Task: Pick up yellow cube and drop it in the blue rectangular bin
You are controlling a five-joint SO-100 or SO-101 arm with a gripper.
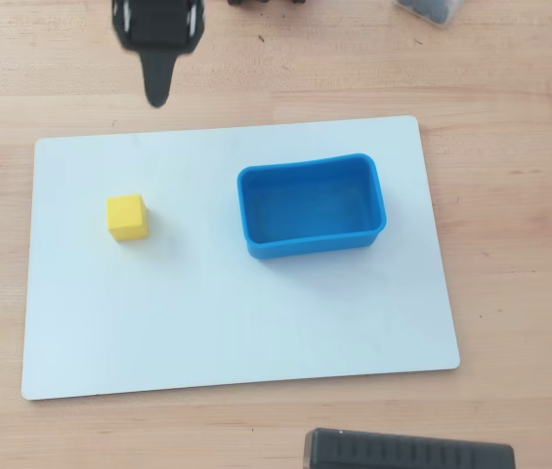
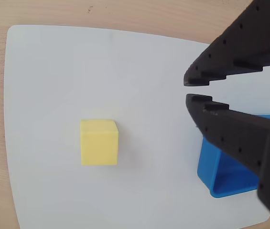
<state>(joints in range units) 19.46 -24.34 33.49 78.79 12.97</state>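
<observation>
In the overhead view, the yellow cube (image 1: 126, 216) is sitting on the left part of a white board (image 1: 256, 322). The blue rectangular bin (image 1: 312, 245) is sitting on the same board, to the right of the cube and well apart from it. Nothing is lying inside the bin. The board is lying on a wooden table (image 1: 510, 195). The black gripper (image 1: 156, 93) is hanging over the table at the top edge, above the board and apart from the cube. From here I cannot tell how its fingers are standing.

In the wrist view, the gripper (image 2: 192, 90) is coming in from the right side. Its two black fingers (image 2: 230, 129) are sitting slightly apart, with a thin gap at the tips, and they are holding nothing. The cube (image 2: 99, 142) is resting on the board (image 2: 77, 71), to the left of the fingers and not touching them. A corner of the bin (image 2: 211, 171) is peeking out under the lower finger.
</observation>
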